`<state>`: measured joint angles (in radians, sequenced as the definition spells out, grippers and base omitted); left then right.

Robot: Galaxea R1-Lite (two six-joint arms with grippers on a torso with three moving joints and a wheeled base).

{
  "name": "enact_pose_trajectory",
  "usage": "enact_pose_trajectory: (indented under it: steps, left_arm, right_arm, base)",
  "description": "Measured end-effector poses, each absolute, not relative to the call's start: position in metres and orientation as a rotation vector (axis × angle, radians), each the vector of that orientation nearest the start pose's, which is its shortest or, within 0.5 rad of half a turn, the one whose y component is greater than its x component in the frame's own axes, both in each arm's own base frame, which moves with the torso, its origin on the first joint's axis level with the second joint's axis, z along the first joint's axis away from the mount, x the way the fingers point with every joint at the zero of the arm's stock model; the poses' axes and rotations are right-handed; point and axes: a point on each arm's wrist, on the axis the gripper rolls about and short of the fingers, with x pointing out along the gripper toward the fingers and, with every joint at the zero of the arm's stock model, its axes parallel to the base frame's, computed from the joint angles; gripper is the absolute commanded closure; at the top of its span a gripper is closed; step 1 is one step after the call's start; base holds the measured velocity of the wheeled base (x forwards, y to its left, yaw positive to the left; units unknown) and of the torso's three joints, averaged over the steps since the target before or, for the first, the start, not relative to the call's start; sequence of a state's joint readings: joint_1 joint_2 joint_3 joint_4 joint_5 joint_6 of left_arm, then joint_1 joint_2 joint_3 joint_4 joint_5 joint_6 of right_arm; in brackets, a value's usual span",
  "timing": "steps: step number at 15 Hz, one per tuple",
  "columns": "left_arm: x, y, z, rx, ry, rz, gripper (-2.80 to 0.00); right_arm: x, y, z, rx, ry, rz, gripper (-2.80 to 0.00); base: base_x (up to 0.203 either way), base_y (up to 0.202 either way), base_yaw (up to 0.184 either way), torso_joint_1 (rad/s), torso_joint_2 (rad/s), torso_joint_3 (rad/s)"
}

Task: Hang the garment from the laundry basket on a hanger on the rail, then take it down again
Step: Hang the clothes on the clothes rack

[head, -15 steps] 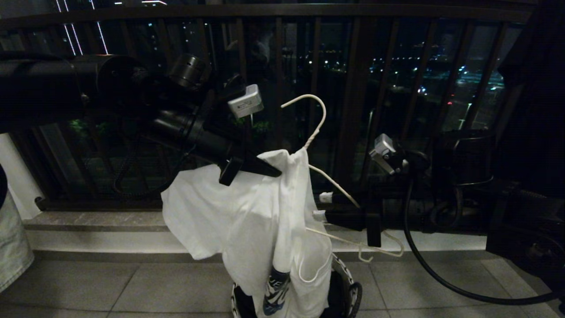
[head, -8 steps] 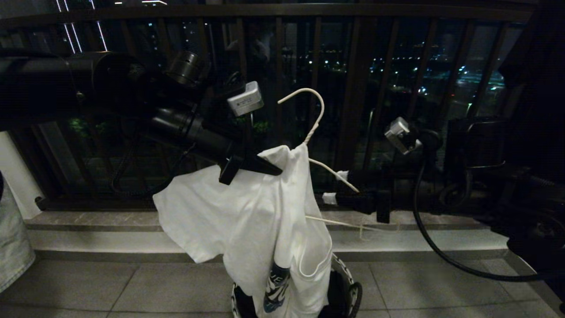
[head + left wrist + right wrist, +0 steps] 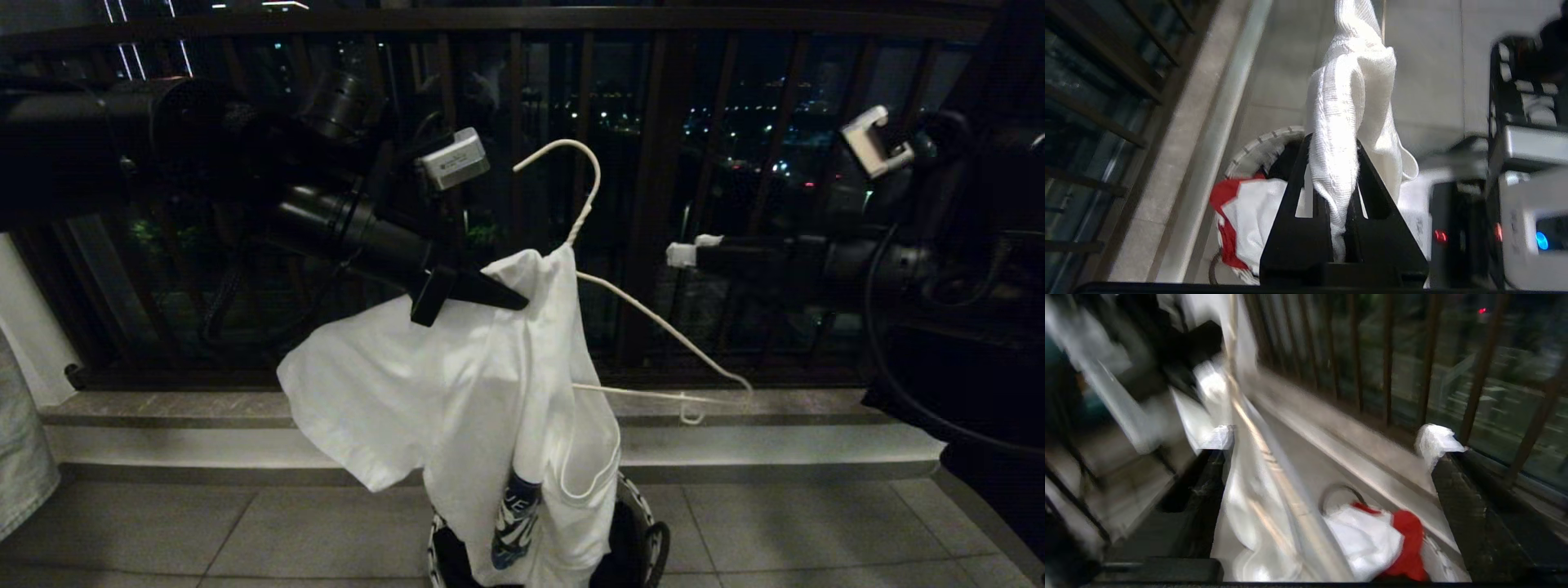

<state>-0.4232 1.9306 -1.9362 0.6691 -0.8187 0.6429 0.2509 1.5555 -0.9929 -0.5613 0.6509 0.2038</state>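
My left gripper (image 3: 500, 297) is shut on a fold of the white garment (image 3: 457, 408) near its top; the left wrist view shows the cloth (image 3: 1337, 163) pinched between both fingers. The garment hangs down into the laundry basket (image 3: 649, 543). The white wire hanger (image 3: 665, 331) sticks out of the garment's top, hook up, with one arm bare and sloping down to the right. My right gripper (image 3: 690, 255) stands open to the right of the hanger's neck, apart from it, white-taped fingertips (image 3: 1437, 441) spread wide with nothing between them. The rail is out of view.
The dark balcony railing (image 3: 653, 163) with vertical bars runs close behind both arms, above a stone kerb (image 3: 204, 433). A red and white cloth (image 3: 1404, 543) lies in the basket. Pale cloth (image 3: 20, 457) shows at the far left edge.
My right gripper has opened, let go of the hanger's arm and risen back to the right. The hanger's bare arm now hangs free. My left gripper has lifted the garment slightly.
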Motion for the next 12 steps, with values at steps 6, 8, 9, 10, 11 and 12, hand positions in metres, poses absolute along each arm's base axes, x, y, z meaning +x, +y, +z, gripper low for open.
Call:
enact_pose_trajectory:
  steps: [6, 8, 9, 10, 11, 12]
  left_arm:
    - [0.313, -0.158, 0.309, 0.284, 0.329, -1.326, 0.00]
    - [0.313, -0.156, 0.311, 0.280, 0.313, -1.320, 0.00]
    - [0.313, -0.156, 0.313, 0.283, 0.293, -1.317, 0.00]
    - [0.313, -0.156, 0.314, 0.281, 0.289, -1.315, 0.00]
    - [0.313, -0.156, 0.315, 0.282, 0.279, -1.314, 0.00]
    - [0.312, -0.155, 0.317, 0.276, 0.278, -1.312, 0.00]
  right_arm:
    - [0.210, 0.063, 0.298, 0.289, 0.212, 0.752, 0.00]
    - [0.192, 0.061, 0.296, 0.308, 0.365, 0.715, 0.00]
    - [0.186, 0.063, 0.290, 0.315, 0.460, 0.702, 0.00]
    - [0.183, 0.065, 0.281, 0.318, 0.546, 0.695, 0.00]
    - [0.181, 0.067, 0.275, 0.318, 0.598, 0.689, 0.00]
    - [0.184, 0.070, 0.271, 0.318, 0.618, 0.691, 0.00]
  base:
    - [0.000, 0.000, 0.000, 0.000, 0.00, 0.000]
    - [0.000, 0.000, 0.000, 0.000, 0.00, 0.000]
    - [0.000, 0.000, 0.000, 0.000, 0.00, 0.000]
    - [0.000, 0.000, 0.000, 0.000, 0.00, 0.000]
    - [0.000, 0.000, 0.000, 0.000, 0.00, 0.000]
    - [0.000, 0.000, 0.000, 0.000, 0.00, 0.000]
